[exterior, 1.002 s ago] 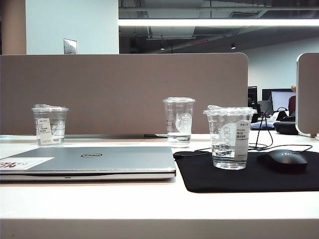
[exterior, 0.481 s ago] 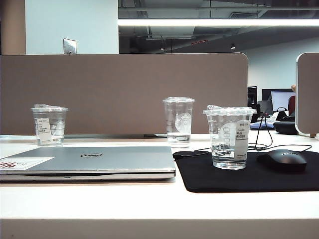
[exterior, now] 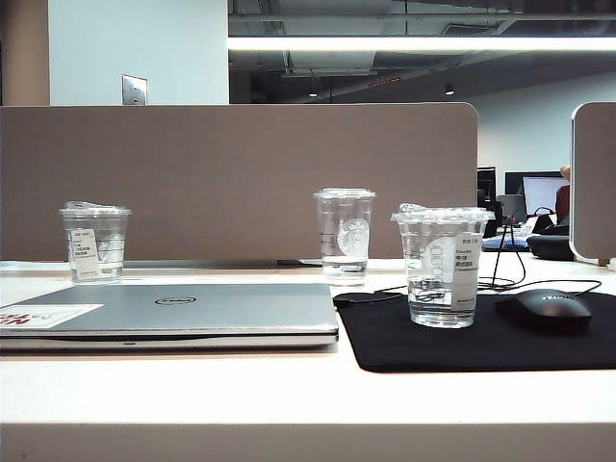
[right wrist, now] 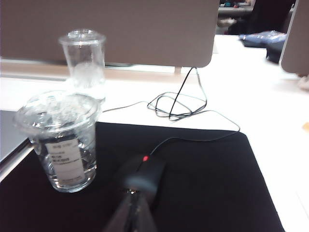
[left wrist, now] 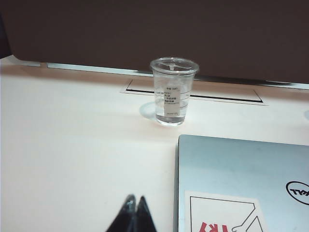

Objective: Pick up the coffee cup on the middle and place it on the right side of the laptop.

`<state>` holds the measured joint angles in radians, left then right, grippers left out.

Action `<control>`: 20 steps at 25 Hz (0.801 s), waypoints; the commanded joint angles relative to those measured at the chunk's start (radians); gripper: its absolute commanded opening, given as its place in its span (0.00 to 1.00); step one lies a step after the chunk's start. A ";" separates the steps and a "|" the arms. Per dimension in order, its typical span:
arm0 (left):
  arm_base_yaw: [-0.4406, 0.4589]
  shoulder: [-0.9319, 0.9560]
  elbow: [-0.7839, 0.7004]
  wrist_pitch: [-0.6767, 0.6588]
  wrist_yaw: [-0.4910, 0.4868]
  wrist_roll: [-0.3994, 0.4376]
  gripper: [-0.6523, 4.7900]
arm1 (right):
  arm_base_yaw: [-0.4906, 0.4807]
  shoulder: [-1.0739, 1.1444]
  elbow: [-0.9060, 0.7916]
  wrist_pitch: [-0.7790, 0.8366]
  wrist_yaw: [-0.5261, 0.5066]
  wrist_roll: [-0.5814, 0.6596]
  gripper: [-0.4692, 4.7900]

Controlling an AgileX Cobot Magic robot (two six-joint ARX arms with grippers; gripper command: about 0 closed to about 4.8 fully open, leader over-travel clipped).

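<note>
From across the desk, the coffee cup (exterior: pixel 443 266) stands upright on the black mat (exterior: pixel 481 335), just right of the laptop (exterior: pixel 178 314); the taller cup (exterior: pixel 345 234) is behind the laptop's right corner, the narrow-label cup (exterior: pixel 95 242) behind its left end; a mouse (exterior: pixel 545 310) sits on the mat well right of the laptop; no arm shows here.

Over the left wrist, the left gripper (left wrist: pixel 134 209) hovers with fingertips pressed together, nothing in them, just off the laptop's (left wrist: pixel 244 183) left edge; the narrow-label cup (left wrist: pixel 173 90) stands beyond the laptop's far corner.

Over the right wrist, the right gripper (right wrist: pixel 133 208) is blurred; its tips seem to meet and carry nothing, above the mouse (right wrist: pixel 140 176), away from the laptop's edge (right wrist: pixel 8 135); the coffee cup (right wrist: pixel 62 142) sits between.

The cup looks light, thin-walled, springy, with a little water low down; clear plastic is slick and the lid may pop, so I would grip across the labelled mid-wall, gently, keeping it upright.
</note>
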<state>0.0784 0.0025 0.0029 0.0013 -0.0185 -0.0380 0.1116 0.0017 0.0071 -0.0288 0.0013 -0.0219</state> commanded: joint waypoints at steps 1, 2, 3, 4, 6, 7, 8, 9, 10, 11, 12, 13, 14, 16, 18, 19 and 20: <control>0.002 0.000 0.003 0.006 0.004 0.003 0.11 | -0.032 -0.003 -0.005 0.031 0.031 0.003 0.08; 0.002 0.000 0.003 0.006 0.004 0.003 0.11 | -0.049 -0.003 -0.005 0.035 0.030 0.003 0.08; 0.002 0.000 0.003 0.006 0.004 0.003 0.11 | -0.073 -0.003 -0.005 0.032 0.022 0.003 0.08; 0.002 0.000 0.003 0.006 0.004 0.003 0.11 | -0.085 -0.003 -0.005 0.034 0.022 0.003 0.08; 0.002 0.000 0.003 0.006 0.004 0.003 0.11 | -0.103 -0.003 -0.005 0.038 0.027 0.003 0.08; 0.002 0.000 0.003 0.006 0.004 0.003 0.11 | -0.108 -0.003 -0.005 0.043 0.026 0.003 0.08; 0.002 0.000 0.003 0.006 0.004 0.003 0.11 | -0.108 -0.003 -0.005 0.051 0.024 0.003 0.08; 0.002 0.000 0.003 0.006 0.004 0.003 0.11 | -0.108 -0.003 -0.005 0.066 0.024 0.003 0.08; 0.002 0.000 0.003 0.006 0.004 0.003 0.11 | -0.108 -0.003 -0.005 0.071 0.024 0.002 0.08; 0.002 0.000 0.003 0.006 0.004 0.003 0.11 | -0.108 -0.003 -0.005 0.077 0.024 0.003 0.08; 0.002 0.000 0.003 0.006 0.004 0.003 0.11 | -0.108 -0.003 -0.005 0.077 0.024 0.003 0.08; 0.002 0.000 0.003 0.006 0.004 0.003 0.11 | -0.108 -0.003 -0.005 0.076 0.023 0.003 0.08; 0.002 0.000 0.003 0.006 0.004 0.003 0.11 | -0.108 -0.003 -0.005 0.075 0.023 0.003 0.08; 0.002 0.000 0.003 0.006 0.004 0.003 0.11 | -0.108 -0.003 -0.005 0.075 0.023 0.003 0.08; 0.002 0.000 0.003 0.006 0.004 0.003 0.11 | -0.108 -0.003 -0.005 0.075 0.024 0.002 0.08; 0.002 0.000 0.003 0.006 0.004 0.003 0.11 | -0.108 -0.003 -0.005 0.075 0.024 0.003 0.08; 0.002 0.000 0.003 0.006 0.004 0.003 0.11 | -0.108 -0.003 -0.005 0.075 0.023 0.003 0.08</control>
<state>0.0784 0.0029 0.0029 0.0002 -0.0181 -0.0380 0.0032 0.0013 0.0071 0.0261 0.0242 -0.0216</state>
